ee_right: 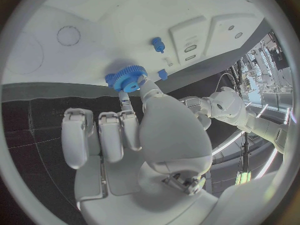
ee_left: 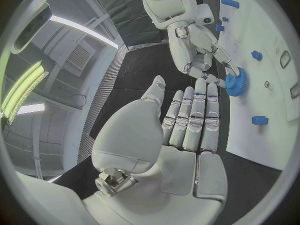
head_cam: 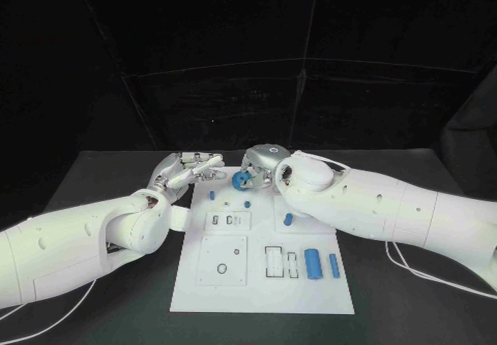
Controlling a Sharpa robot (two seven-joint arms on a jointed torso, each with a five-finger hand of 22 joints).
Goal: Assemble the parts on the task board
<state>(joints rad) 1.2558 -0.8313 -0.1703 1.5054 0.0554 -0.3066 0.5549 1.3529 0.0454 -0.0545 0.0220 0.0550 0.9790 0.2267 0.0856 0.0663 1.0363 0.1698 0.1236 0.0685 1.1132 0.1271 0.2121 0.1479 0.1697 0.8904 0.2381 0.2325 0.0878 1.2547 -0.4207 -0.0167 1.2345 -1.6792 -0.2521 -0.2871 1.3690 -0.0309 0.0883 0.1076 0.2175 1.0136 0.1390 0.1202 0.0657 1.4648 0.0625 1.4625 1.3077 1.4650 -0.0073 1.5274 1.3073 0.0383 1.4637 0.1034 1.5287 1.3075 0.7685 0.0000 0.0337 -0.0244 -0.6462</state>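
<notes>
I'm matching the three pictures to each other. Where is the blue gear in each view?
Head view: blue gear at the board's far edge, held by the right hand.
Left wrist view: gear beyond the left hand.
Right wrist view: gear at the fingertips.
Shared landmark: the white board.

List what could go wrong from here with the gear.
1. The right hand pinches the blue gear only at its fingers, so it may slip or tilt before seating.
2. The gear hangs at the far edge of the board, beside small blue pegs; a drop could knock them or roll off onto the table.
3. The left hand hovers open close by, so the two hands could collide.
</notes>
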